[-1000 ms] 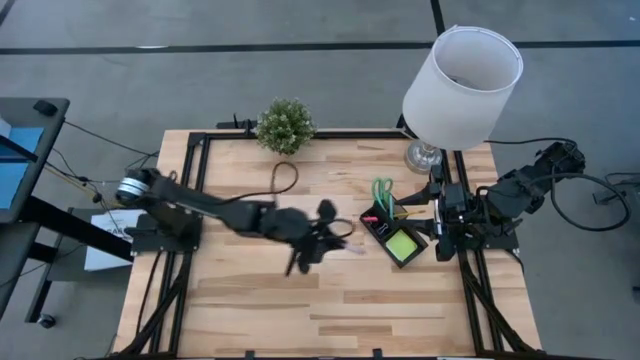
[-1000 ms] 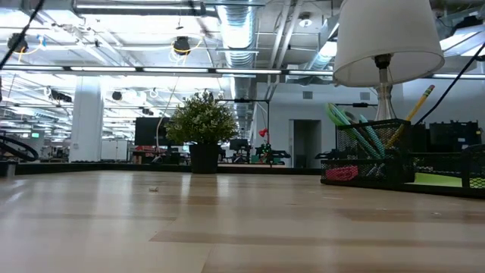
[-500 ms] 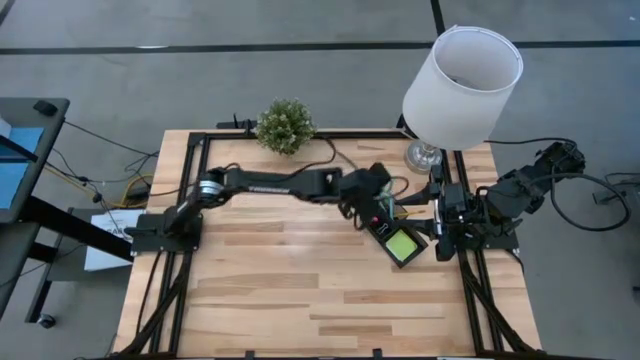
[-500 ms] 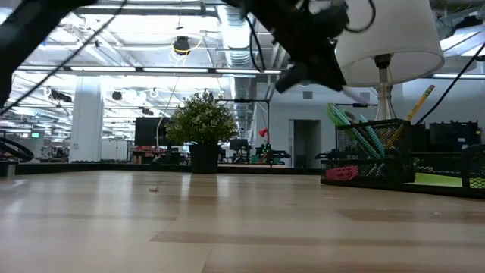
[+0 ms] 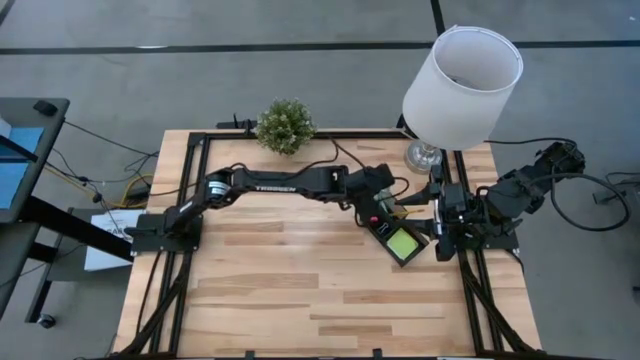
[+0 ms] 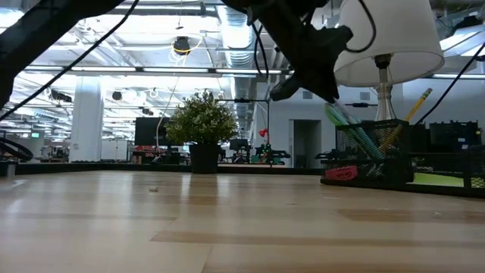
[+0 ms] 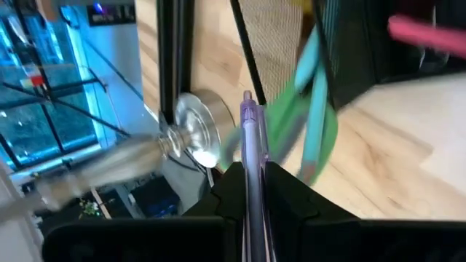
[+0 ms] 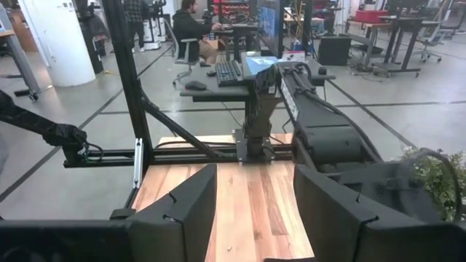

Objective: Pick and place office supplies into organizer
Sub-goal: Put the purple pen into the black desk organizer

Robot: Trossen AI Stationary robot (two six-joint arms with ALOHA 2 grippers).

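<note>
left gripper [image 7: 251, 178] pinches a purple pen [image 7: 249, 138], jaws narrow on its barrel, above the organizer [image 5: 396, 236] at 3 o'clock on the table [image 5: 280, 290]. pen judged light, stiff, slick; hold mid-barrel. right gripper [image 8: 251, 211] waits at the right edge, jaws wide, holding nothing.

The table [image 5: 300, 290] is viewed straight down from overhead. It is viewed level from its surface in the low view. The organizer [image 5: 395, 233] and the lamp [image 5: 462, 75] are shared by both.
</note>
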